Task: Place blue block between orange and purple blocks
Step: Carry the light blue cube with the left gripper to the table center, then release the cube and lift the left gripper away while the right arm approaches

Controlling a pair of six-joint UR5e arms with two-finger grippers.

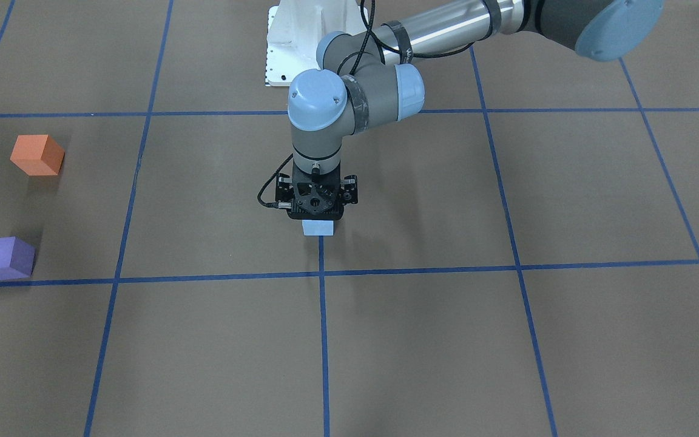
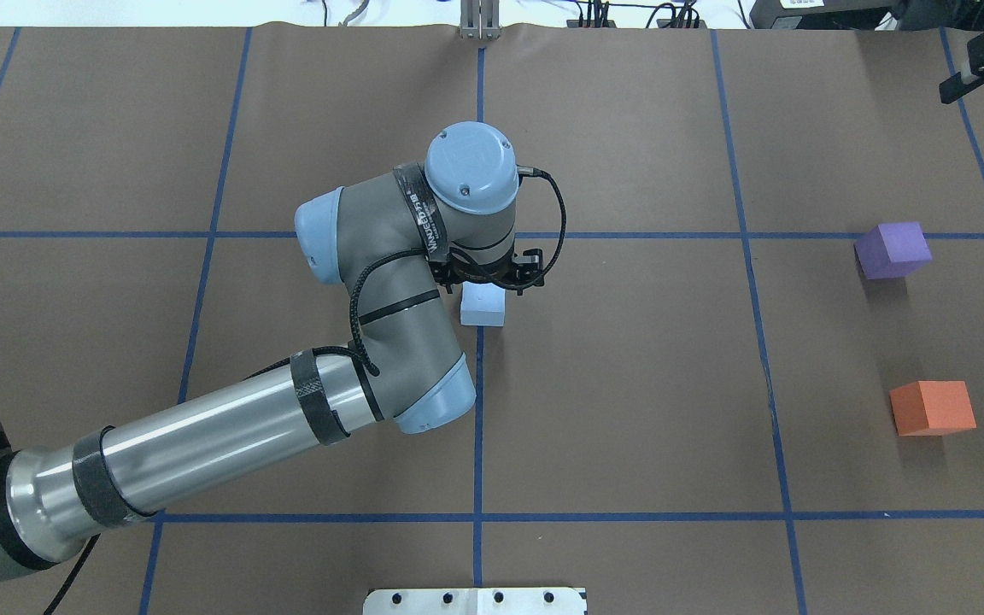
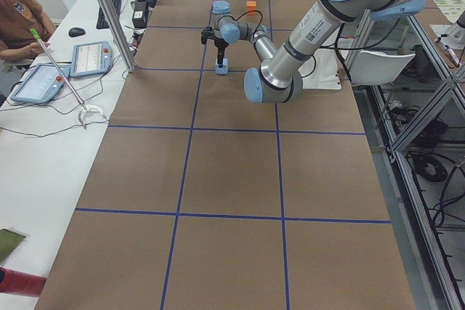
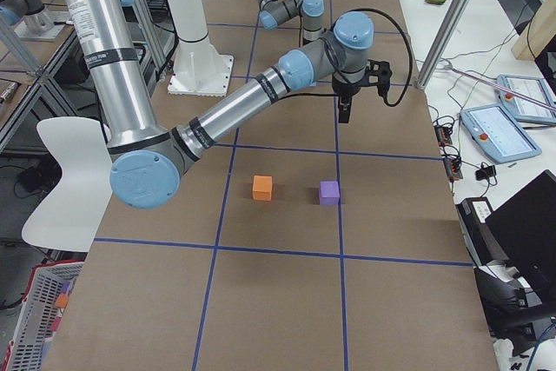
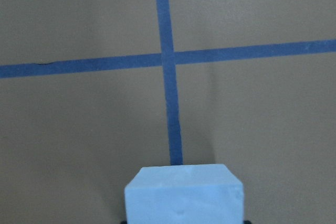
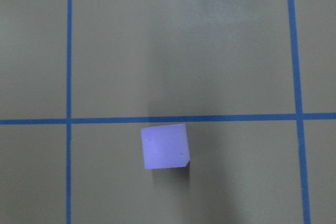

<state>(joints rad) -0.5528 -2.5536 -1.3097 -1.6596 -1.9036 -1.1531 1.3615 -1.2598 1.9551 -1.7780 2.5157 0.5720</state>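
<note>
Blue block (image 1: 317, 228): mid-table, over a blue tape line (image 1: 323, 340), just robot-side of a tape crossing.
Left gripper (image 3: 220, 62): points straight down onto the blue block. Its wrist hides the fingers, so a grasp cannot be told.
Purple block (image 2: 892, 250): far to the robot's right, one edge just beside a tape line.
Orange block (image 2: 932, 407): nearer the robot than the purple block, apart from it. Brown table (image 2: 629, 384) paper shows between them.
Right gripper (image 4: 345, 115): high above the purple block. It is wide open.
</note>
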